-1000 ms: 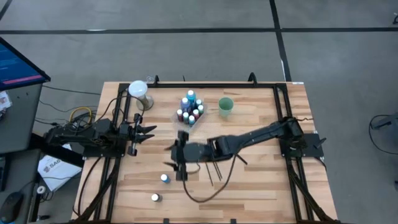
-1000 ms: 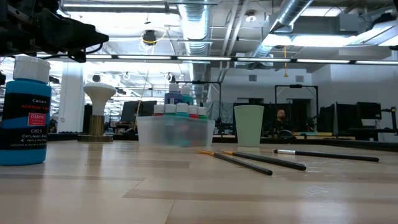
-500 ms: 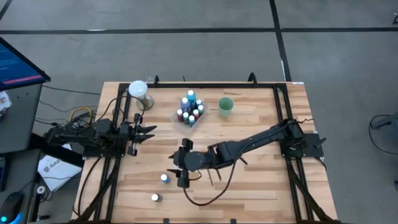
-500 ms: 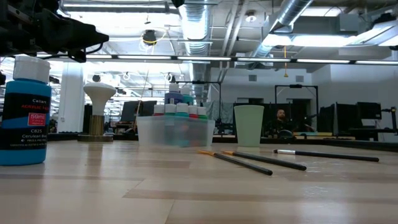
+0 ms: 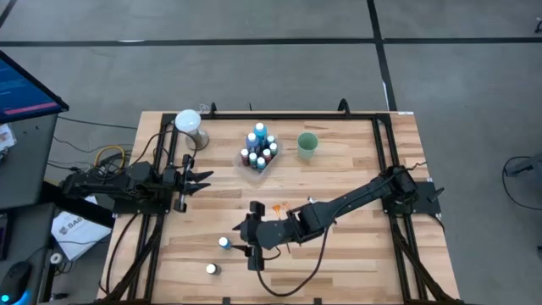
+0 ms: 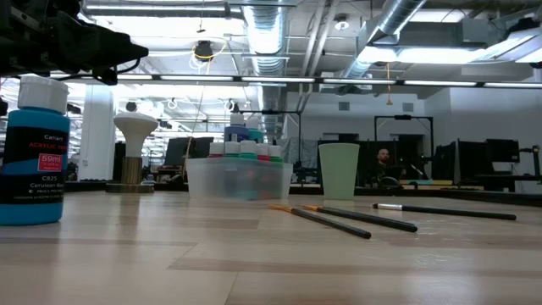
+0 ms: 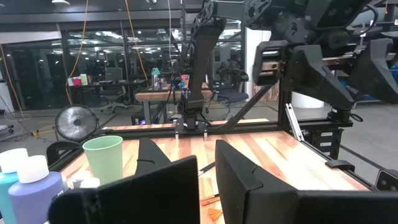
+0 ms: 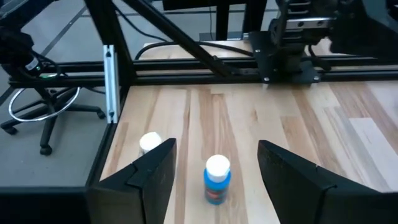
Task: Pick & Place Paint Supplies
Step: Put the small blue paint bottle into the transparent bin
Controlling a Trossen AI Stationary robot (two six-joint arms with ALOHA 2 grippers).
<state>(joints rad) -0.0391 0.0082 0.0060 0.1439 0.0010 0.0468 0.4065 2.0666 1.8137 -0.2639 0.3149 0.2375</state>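
A small blue bottle with a white cap [image 5: 223, 243] stands upright on the table's near left part. A second white-capped bottle [image 5: 211, 269] stands nearer the front edge. My right gripper [image 5: 240, 239] hovers open just right of the blue bottle [image 8: 217, 180], which shows ahead between its fingers, untouched. Several more bottles stand in the clear tray [image 5: 260, 149]. Thin dark brushes [image 6: 339, 219] lie on the wood, mostly hidden under my right arm in the high view. My left gripper [image 5: 201, 180] waits shut at the left edge.
A green cup [image 5: 306, 145] stands right of the tray at the back. A white mushroom-shaped stand [image 5: 188, 124] sits at the far left corner. A black frame rail [image 8: 112, 68] runs along the table's left edge beyond the bottles.
My right gripper has moved toward the table's near edge and a little down, toward the blue bottle, and it has rolled about its own axis. It stays open. The bottles and brushes have kept their places.
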